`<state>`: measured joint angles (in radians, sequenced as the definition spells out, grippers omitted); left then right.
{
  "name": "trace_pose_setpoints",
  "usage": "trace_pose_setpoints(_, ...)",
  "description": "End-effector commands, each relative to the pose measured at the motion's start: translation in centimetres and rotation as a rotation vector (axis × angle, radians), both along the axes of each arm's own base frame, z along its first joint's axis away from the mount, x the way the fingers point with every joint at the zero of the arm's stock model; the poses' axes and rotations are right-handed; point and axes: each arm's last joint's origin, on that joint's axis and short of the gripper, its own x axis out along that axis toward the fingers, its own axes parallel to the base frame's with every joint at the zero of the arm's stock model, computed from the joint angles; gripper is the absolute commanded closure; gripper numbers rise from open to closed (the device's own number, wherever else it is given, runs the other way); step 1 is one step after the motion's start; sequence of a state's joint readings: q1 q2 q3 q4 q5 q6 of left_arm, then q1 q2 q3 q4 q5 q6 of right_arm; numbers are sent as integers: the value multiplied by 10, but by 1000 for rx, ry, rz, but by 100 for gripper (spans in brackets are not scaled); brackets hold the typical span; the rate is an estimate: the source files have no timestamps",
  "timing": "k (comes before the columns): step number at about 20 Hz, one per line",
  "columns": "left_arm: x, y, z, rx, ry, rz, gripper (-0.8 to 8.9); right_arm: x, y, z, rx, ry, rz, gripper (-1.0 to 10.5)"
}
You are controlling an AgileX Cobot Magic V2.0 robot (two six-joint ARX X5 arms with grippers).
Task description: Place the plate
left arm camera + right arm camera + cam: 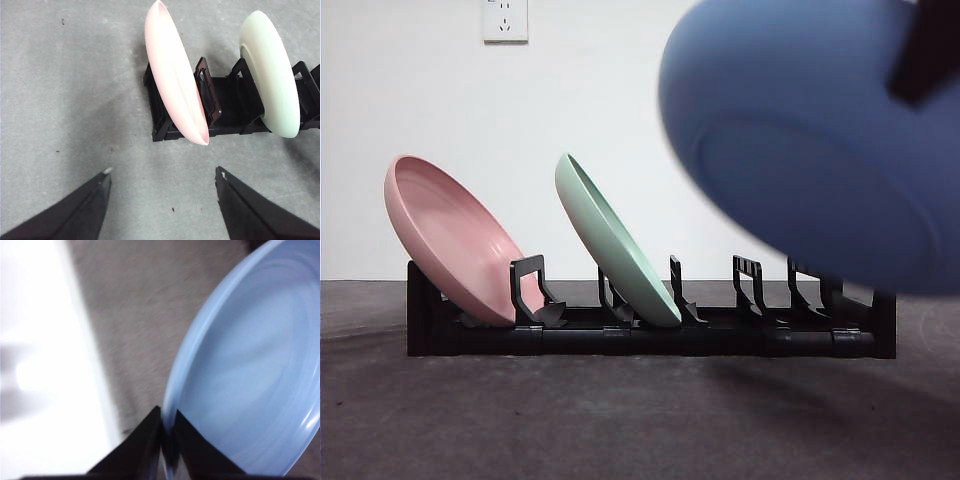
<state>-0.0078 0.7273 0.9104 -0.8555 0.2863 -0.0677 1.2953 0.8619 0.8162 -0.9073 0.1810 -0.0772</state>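
Front view: A black rack [650, 335] stands on the grey surface [620, 420]. A pink plate [450, 240] leans in the slot at the 9 o'clock end. A green plate [615, 245] leans two slots further toward 3 o'clock. The slots beyond the green plate hold nothing. A blue plate [810, 140] hangs in the air at 1 to 3 o'clock, large and blurred, above the rack's 3 o'clock end. It does not appear to touch the rack. A dark shape at the top right corner is the right gripper [930, 55] on the plate's rim.

Left wrist view: The left gripper [162, 175] has its fingers spread wide with nothing between them. It hangs above bare surface, near the rack's pink-plate end. This arm waits.

Right wrist view: The right gripper's fingers are pinched on the blue plate's rim [170, 435]. The plate fills the area from 12 to 5 o'clock. Only grey surface and white wall show behind it, save for a dark bit of the rack at the top edge.

Task status: Judged from these views, pick-up is complete and transport is under way. Remaining steps: lower the blue plate, set it down, release. Two plates are already racked; the blue plate is not yet placed.
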Motion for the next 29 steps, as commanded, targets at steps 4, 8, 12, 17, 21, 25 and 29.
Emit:
trace_pose_setpoints(4, 1, 0, 6, -2, -26, -3, 481, -3, 37, -22, -76, 5, 82, 932)
trace_pose_setpoints(8, 1, 0, 6, -2, -27, -4, 481, 4, 67, -47, -171, -51, 146, 933)
trace_pose_setpoints(12, 1, 0, 6, 1, -28, -6, 481, 9, 88, -69, -246, -102, 219, 932)
trace_pose_setpoints(17, 1, 0, 7, 4, -32, -8, 481, 16, 105, -90, -328, -206, 305, 932)
trace_pose_setpoints(21, 1, 0, 7, 4, -32, -8, 481, 24, 109, -106, -403, -198, 301, 931)
trace_pose_setpoints(25, 1, 0, 7, 4, -32, -8, 481, 27, 109, -112, -421, -183, 279, 773)
trace_pose_setpoints(29, 1, 0, 7, 4, -31, -8, 481, 28, 113, -92, -342, -164, 164, 640)
